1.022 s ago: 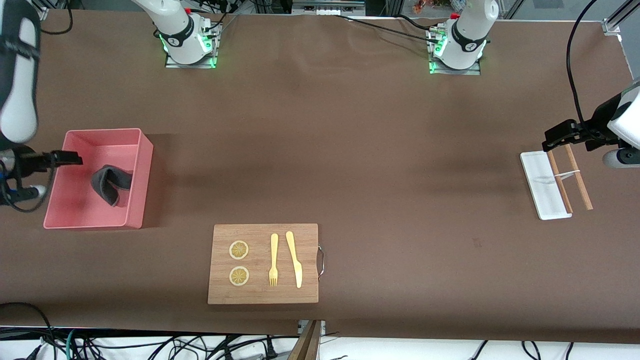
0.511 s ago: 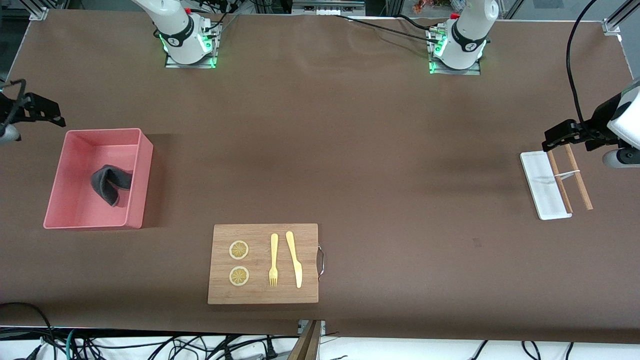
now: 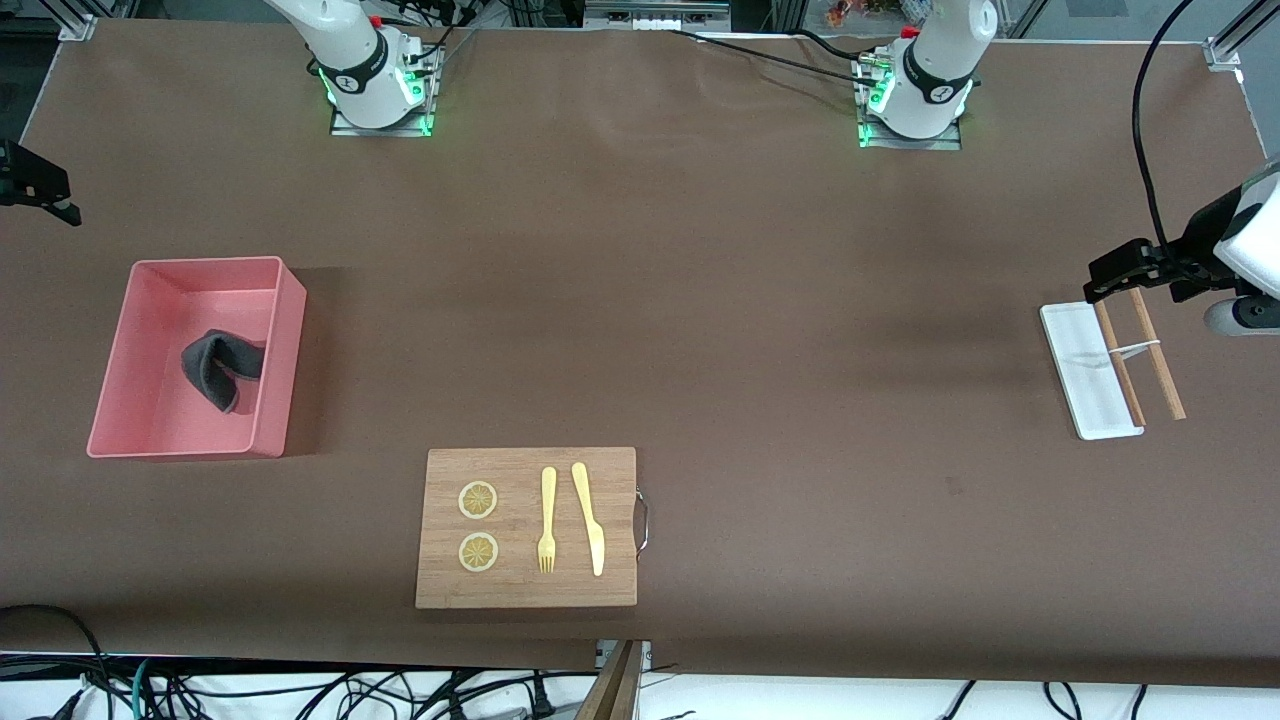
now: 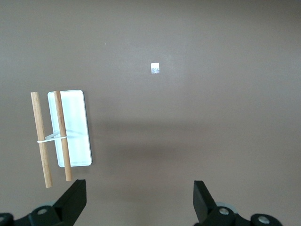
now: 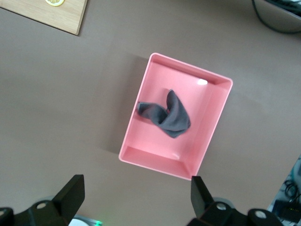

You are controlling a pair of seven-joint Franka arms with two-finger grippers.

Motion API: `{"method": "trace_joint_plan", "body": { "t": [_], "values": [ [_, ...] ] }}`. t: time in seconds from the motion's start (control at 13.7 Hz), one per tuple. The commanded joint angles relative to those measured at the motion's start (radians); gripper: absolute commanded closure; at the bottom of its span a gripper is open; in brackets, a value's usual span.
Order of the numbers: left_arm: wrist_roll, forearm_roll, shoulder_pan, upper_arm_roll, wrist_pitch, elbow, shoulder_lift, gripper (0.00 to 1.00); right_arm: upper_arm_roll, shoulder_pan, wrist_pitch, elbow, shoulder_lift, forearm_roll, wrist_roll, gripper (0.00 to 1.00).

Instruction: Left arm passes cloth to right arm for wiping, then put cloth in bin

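Observation:
The dark grey cloth (image 3: 219, 368) lies crumpled in the pink bin (image 3: 287, 352) at the right arm's end of the table. It also shows in the right wrist view (image 5: 168, 115), inside the bin (image 5: 208, 131). My right gripper (image 3: 38, 188) is up in the air at the table's edge past the bin. It is open and empty (image 5: 136, 197), with nothing between the fingers. My left gripper (image 3: 1132, 268) waits in the air by the white tray at the left arm's end. It is open and empty (image 4: 139, 200).
A wooden board (image 3: 527, 527) with two lemon slices, a yellow fork and a yellow knife lies near the front camera. A small flat white tray (image 3: 1088, 372) with two wooden sticks (image 3: 1158, 356) across it lies at the left arm's end; the tray also shows in the left wrist view (image 4: 73, 127).
My right gripper has risen from over the bin and moved off toward the table's edge. The cloth stays in the bin. The left arm has not moved.

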Motion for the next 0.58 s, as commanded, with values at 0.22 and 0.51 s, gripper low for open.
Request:
{"method": "trace_joint_plan", "body": {
  "t": [0.22,0.51],
  "values": [
    [0.020,-0.011,0.002,0.001,-0.018,0.031,0.014,0.00,0.111,-0.022,-0.075,-0.027,-0.034,-0.005,0.329,0.00],
    [0.020,-0.011,0.002,0.001,-0.018,0.031,0.014,0.00,0.102,-0.021,-0.077,-0.025,-0.027,-0.006,0.323,0.00]
  ]
}}
